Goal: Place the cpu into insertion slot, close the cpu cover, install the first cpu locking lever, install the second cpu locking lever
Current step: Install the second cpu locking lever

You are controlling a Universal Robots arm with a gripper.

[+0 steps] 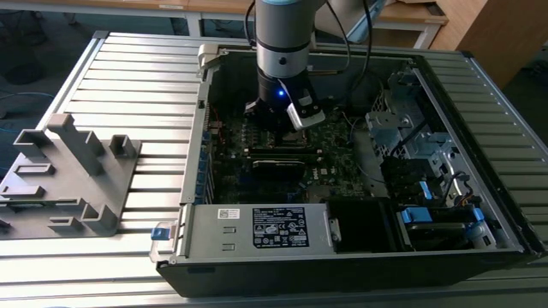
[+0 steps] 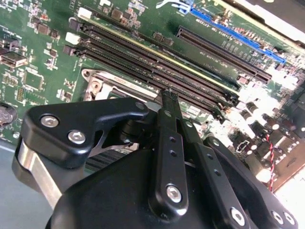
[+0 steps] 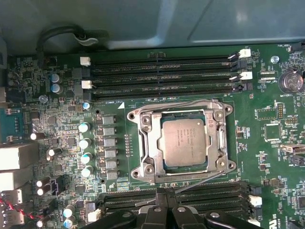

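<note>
**Chip seated in its socket, hand low over the board**

Chip lies flat and square inside the socket, its grey metal top facing up in the first wrist view. The silvery cover frame lies down around the chip's edges, framing it on all four sides. Thin wire levers run along the socket's sides; whether they are latched cannot be told.

Long black memory slots run just beside one edge of the socket, and a second bank runs along the opposite edge, so the socket has little open room on those two sides. A row of small cylindrical capacitors stands near a third side.

In the exterior view the arm reaches down into the open computer case, with the hand low over the green board, well inside the case walls. The case rests on a ribbed metal surface, with a grey plastic fixture well apart toward the exterior view's left.

In the second wrist view the hand's black fingers come together to a point, clenched on nothing, just above the memory slots.
</note>
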